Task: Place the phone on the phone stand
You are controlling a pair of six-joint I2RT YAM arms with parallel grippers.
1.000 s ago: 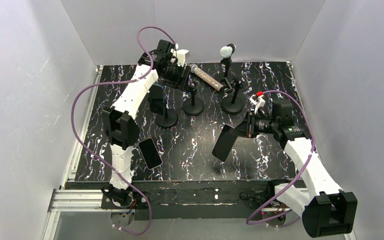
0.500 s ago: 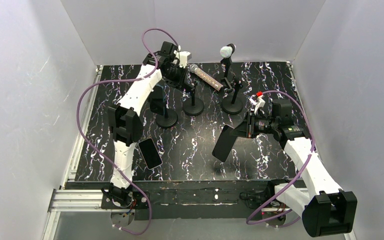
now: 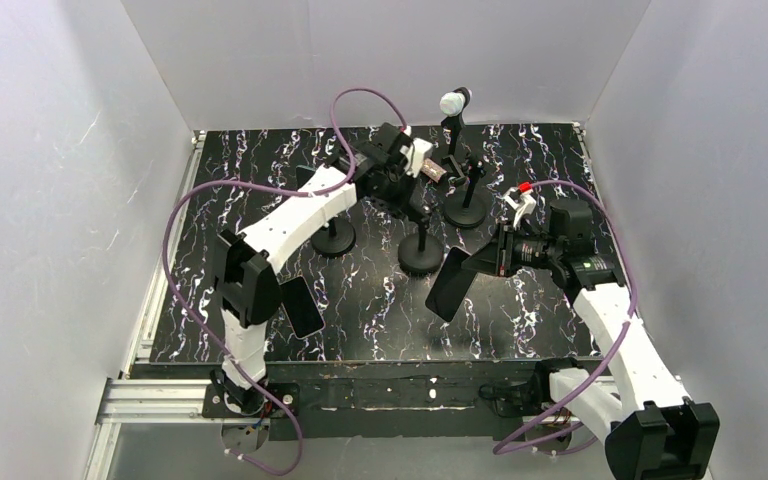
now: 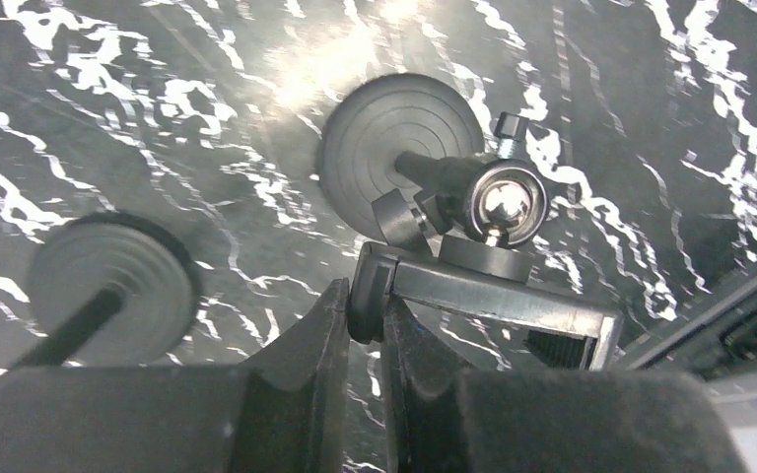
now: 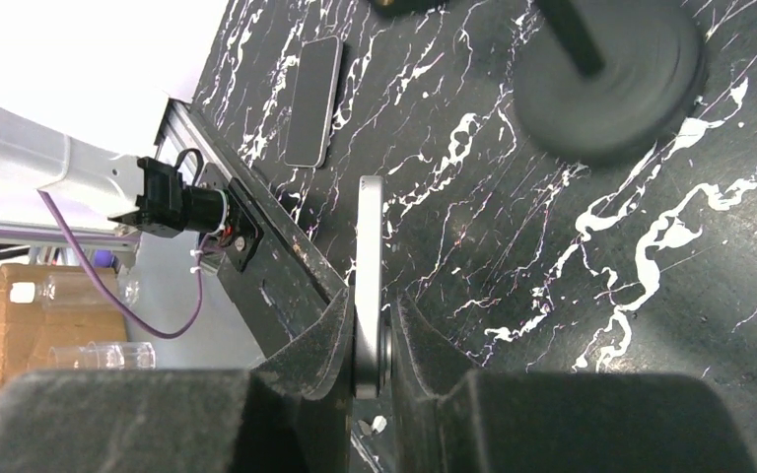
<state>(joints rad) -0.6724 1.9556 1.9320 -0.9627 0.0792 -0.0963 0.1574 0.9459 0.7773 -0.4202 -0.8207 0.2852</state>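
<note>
Fixtures surrounding the work area.
A microphone [image 3: 454,100] sits upright on its round-based microphone stand [image 3: 466,209] at the far side of the black, white-veined tabletop [image 3: 380,310], enclosed by white walls [image 3: 60,150].

There are three phones [image 3: 301,306], three round-based stands [image 3: 420,258] and one grey-headed microphone [image 3: 454,101]. Two robot arms [image 3: 295,212] stand over one marbled black table [image 3: 380,310].

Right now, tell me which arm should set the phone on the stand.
Right. The right claw holds the phone near the phone stand; the left claw grips that stand's holder.
</note>
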